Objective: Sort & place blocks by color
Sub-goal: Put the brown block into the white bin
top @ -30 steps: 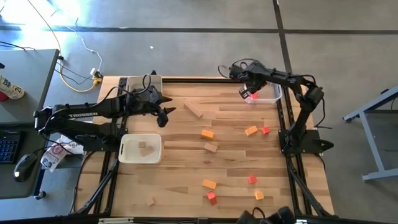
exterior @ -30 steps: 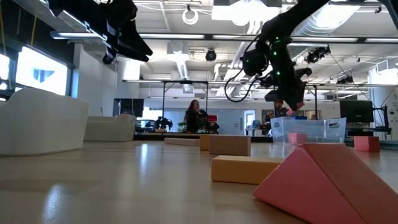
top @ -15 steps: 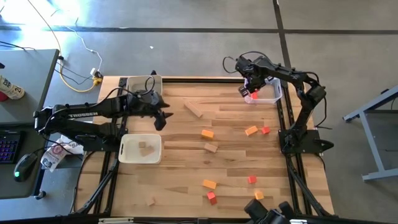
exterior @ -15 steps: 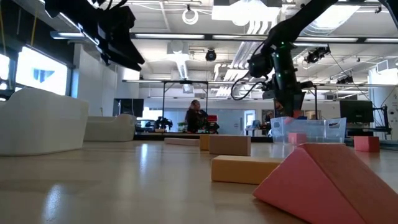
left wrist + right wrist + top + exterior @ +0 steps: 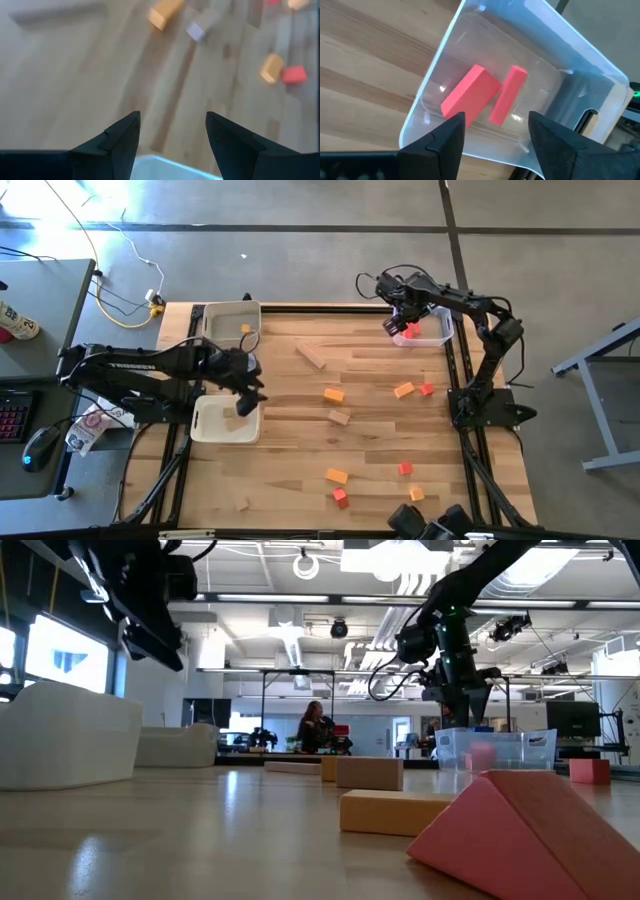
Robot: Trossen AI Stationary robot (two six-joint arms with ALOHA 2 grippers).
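Two red blocks (image 5: 470, 97) in clear bin (image 5: 570, 60) under open right gripper (image 5: 495, 132).

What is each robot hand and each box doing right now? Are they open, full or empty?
Left gripper: open, empty, over the near white bin.
Right gripper: open, empty, above the clear bin.
Clear bin: holds two red blocks.
Far white bin: holds one orange block.
Near white bin: holds plain wood blocks.

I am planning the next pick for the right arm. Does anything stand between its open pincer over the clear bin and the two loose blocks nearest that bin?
Nothing visible does. The right pincer hangs open and empty over the clear bin. The orange block and red block lie on bare table nearby, with only wood between.
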